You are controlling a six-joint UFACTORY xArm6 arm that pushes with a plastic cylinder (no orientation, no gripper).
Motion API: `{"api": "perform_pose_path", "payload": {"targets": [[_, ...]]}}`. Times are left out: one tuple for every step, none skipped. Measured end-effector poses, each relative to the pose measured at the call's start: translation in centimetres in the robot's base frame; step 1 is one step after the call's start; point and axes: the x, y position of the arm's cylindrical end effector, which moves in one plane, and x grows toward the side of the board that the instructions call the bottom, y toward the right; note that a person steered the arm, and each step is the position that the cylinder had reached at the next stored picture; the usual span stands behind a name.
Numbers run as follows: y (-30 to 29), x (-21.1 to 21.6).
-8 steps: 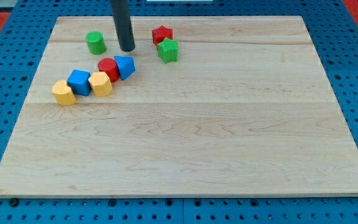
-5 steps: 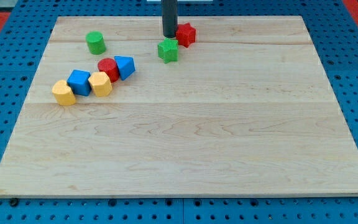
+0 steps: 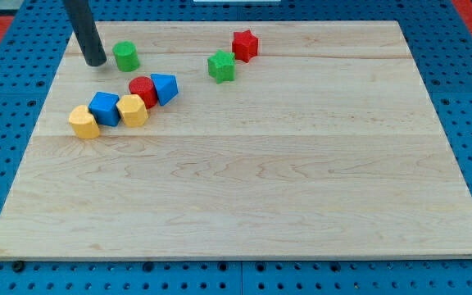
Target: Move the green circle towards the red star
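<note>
In the camera view, my tip point(image 3: 95, 61) rests on the bench point(image 3: 260, 188) just at 9 o'clock of the green circle point(image 3: 125, 56), with a thin gap between them; this end effector is a bare rod with nothing to open or close. The red star point(image 3: 245, 44) sits well away at 3 o'clock of the circle, the green star point(image 3: 220, 65) just at its 7 o'clock. At 5 to 7 o'clock of the circle runs a touching row: blue wedge point(image 3: 165, 87), red cylinder point(image 3: 142, 90), yellow block point(image 3: 133, 110), blue cube point(image 3: 104, 107), yellow block point(image 3: 83, 121).
</note>
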Motion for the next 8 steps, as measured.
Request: {"api": "perform_pose_path", "payload": {"targets": [[2.3,-0.5],[3.8,-2.4],[2.8,-4.4],[3.0,-5.3],[6.3,-5.3],[10.6,-5.3],[13.7,-5.3],[14.2,-6.1]]}}
